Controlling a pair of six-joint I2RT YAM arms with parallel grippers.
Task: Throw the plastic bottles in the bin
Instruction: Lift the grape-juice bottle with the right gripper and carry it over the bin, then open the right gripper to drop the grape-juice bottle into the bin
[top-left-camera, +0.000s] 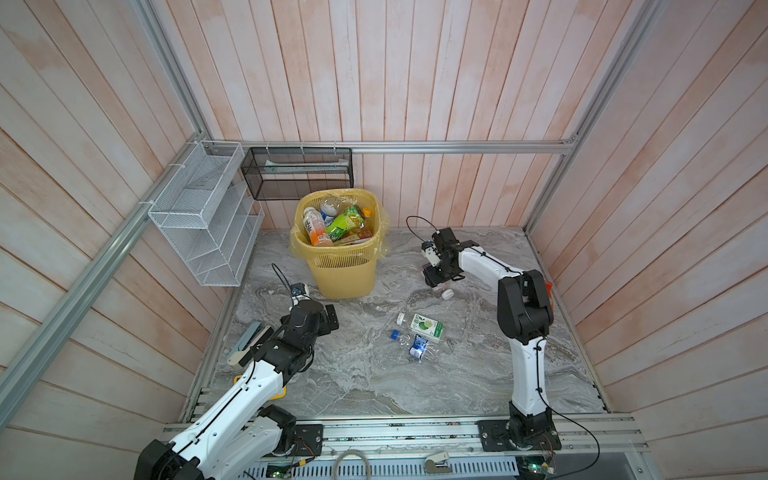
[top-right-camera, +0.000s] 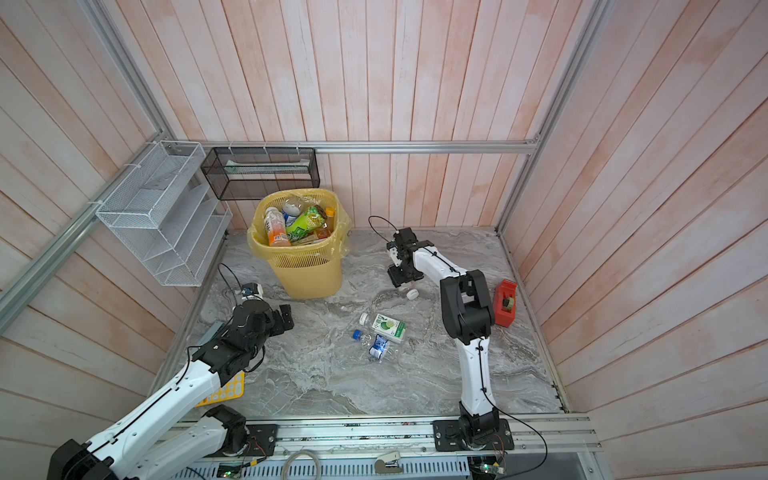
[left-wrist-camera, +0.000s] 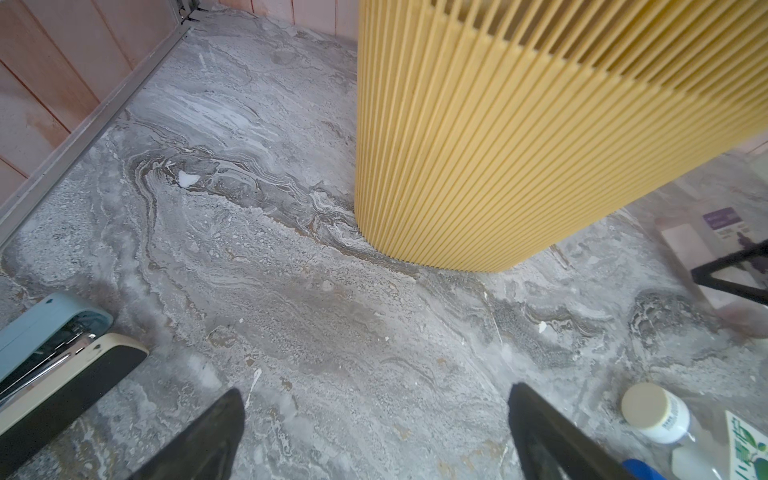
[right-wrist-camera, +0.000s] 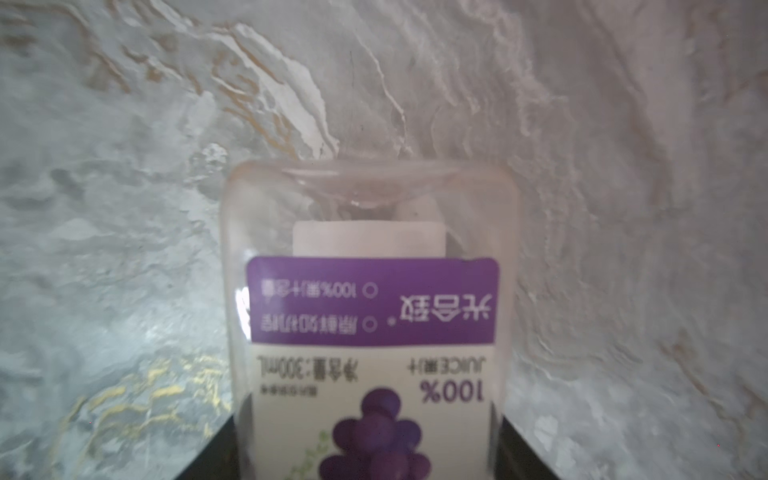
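Left arm (top-left-camera: 245, 392) stretches up from the near-left corner, white forearm slanting towards the middle, black wrist cocked. Its left gripper (left-wrist-camera: 376, 392) sits low and slanting downwards, and look at those fingers (left-wrist-camera: 208, 432): spread wide, nothing between them. Over to the right arm (top-left-camera: 527, 374): lower link stands almost upright off the front rail, the black elbow folds sharply, and the white upper link reaches back and leftwards. The wrist tips over, so the right gripper (top-left-camera: 437, 281) points straight down. In the right wrist view both fingers sit tight against the sides of a bottle (right-wrist-camera: 374, 316), one each side.
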